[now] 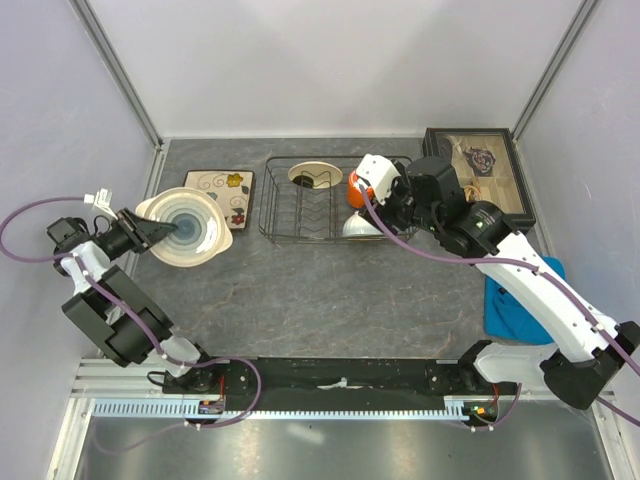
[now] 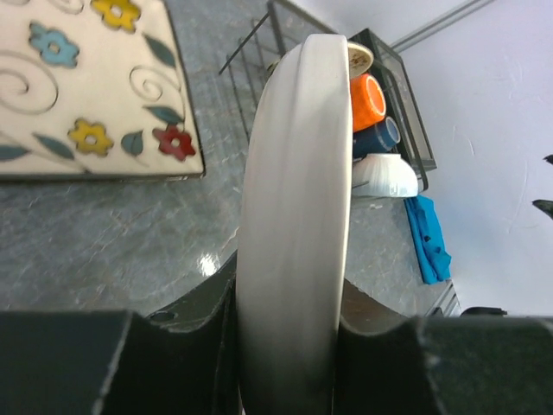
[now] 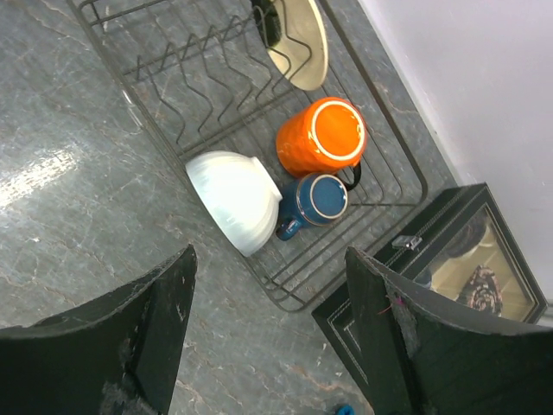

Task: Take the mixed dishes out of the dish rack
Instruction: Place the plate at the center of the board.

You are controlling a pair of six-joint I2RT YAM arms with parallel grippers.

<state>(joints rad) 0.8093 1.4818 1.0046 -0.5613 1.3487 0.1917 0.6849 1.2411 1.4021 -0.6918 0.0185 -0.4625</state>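
Claws first: our left claw [image 2: 289, 346] is clamped on the rim of the cream bowl [image 1: 188, 228]. One finger sits inside the rim and one outside. The bowl is at the left of the counter [image 1: 330, 300], well apart from the dish rack [image 1: 300, 215]. It hangs just beside the square cream plate with flower pattern [image 1: 222, 195], which lies flat on the counter. From above, the bowl covers the plate's near left corner. The bowl hangs clear over the counter.

Our right claw [image 3: 270, 268] has its fingers wide apart and holds nothing. It hangs over the right end of the rack. Under it we see the orange cup [image 3: 324, 137], the dark blue mug [image 3: 315, 201] and the white bowl [image 3: 233, 199], all close together in the rack. The white bowl is tipped over at the near side, right next to the mug. The orange cup is on the far side of the mug. The round pale plate [image 3: 298, 35] is at the far side of the rack, to the left of the cup.

To the right of the rack is a black box with a glass lid [image 1: 480, 175], and nearer to us lies a blue cloth [image 1: 505, 300].
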